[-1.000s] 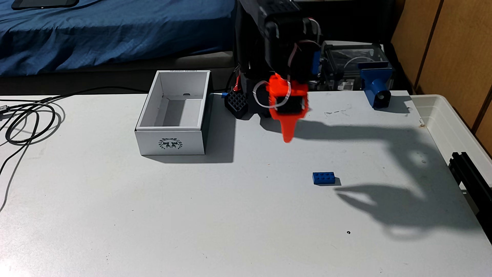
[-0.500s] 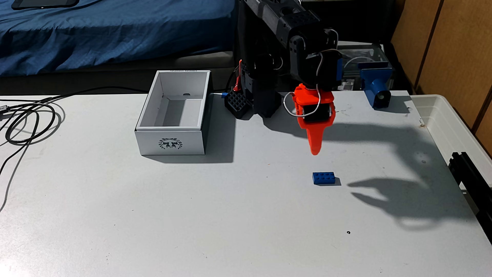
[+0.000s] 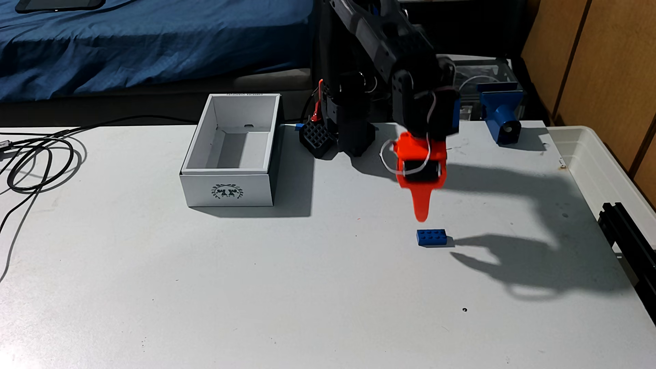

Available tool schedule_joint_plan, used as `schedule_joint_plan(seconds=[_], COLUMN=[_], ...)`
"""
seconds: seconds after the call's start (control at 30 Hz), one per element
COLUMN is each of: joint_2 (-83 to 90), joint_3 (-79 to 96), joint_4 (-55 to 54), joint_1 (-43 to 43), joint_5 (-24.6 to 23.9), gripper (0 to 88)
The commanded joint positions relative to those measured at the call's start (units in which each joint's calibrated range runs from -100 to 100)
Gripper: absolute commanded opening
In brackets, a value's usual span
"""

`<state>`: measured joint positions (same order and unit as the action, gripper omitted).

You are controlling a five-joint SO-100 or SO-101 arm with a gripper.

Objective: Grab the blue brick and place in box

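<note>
The blue brick (image 3: 431, 237) lies flat, studs up, on the white table (image 3: 284, 284), right of centre in the fixed view. My gripper (image 3: 421, 217) has orange fingers and hangs pointing down just above and slightly behind the brick, without touching it. I see it edge-on as one tapering finger. Its shadow to the right of the brick shows two prongs spread apart, so it is open and holds nothing. The white box (image 3: 227, 191) with the wreath emblem on its near wall stands open-topped and empty, well to the left.
The arm's black base (image 3: 351, 135) and a black grid piece (image 3: 315, 136) stand at the table's back edge. A blue cylindrical mount (image 3: 502, 119) sits back right. A translucent tub (image 3: 603, 166) and black rail (image 3: 628, 241) line the right edge. Cables (image 3: 39, 159) lie far left.
The gripper has swung right and come down toward the brick, its tip now just above it. Brick and box have not moved.
</note>
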<state>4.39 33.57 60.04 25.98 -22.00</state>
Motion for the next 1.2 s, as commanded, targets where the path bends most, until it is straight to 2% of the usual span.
schedule_joint_plan(seconds=[0.0,0.93,1.17], joint_2=[-2.49,-6.80,-6.89], joint_3=[-1.98,-7.40,-5.98], joint_4=[-1.74,-2.09,-2.00], joint_1=[0.77,5.00,4.85], joint_5=[-0.39,0.30,0.35], gripper=[6.6,7.0,19.8])
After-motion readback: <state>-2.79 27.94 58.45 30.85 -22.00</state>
